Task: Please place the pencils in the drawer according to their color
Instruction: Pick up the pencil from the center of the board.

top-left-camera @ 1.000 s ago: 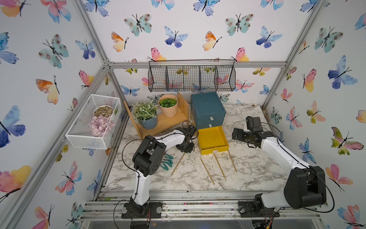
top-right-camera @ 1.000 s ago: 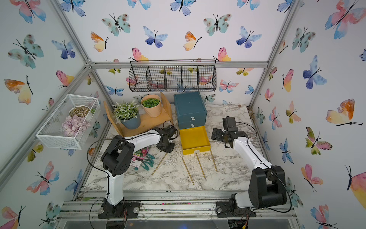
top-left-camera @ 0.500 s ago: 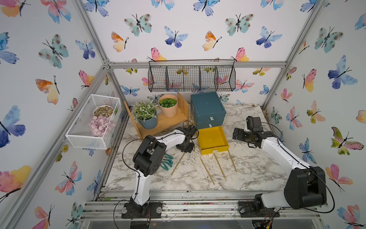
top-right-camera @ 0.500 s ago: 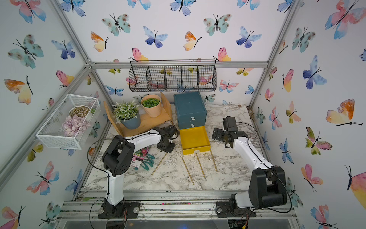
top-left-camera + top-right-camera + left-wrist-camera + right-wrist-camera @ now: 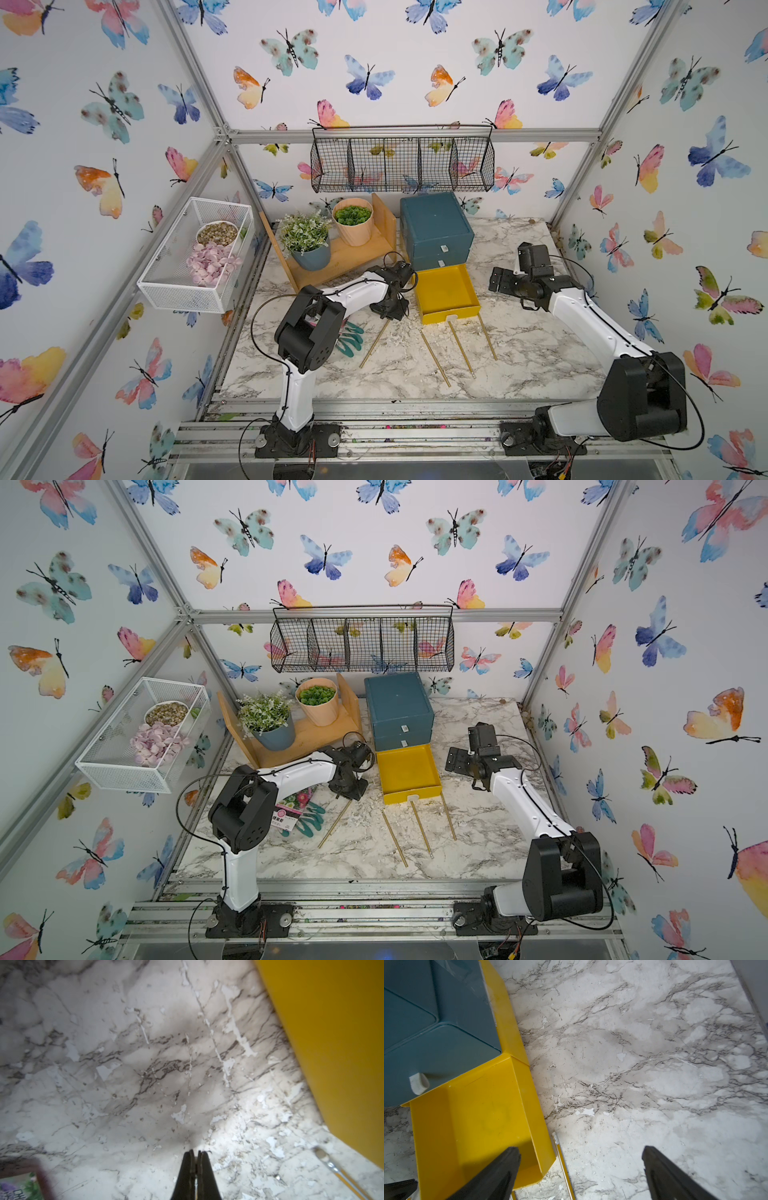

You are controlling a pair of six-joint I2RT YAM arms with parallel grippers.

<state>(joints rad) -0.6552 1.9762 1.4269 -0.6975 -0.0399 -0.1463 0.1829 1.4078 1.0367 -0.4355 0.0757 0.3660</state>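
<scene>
While four gold pencils (image 5: 434, 357) lie fanned nearest you, confirm your left claw (image 5: 390, 316), pinched together at the leftmost one's far end, truly grips before lifting to the open yellow drawer (image 5: 451, 313); right claw (image 5: 497, 281) beyond hangs spread.

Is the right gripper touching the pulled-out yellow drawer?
Apart. In both top views a strip of bare marble tabletop shows between the open right gripper and the yellow drawer side wall.
</scene>
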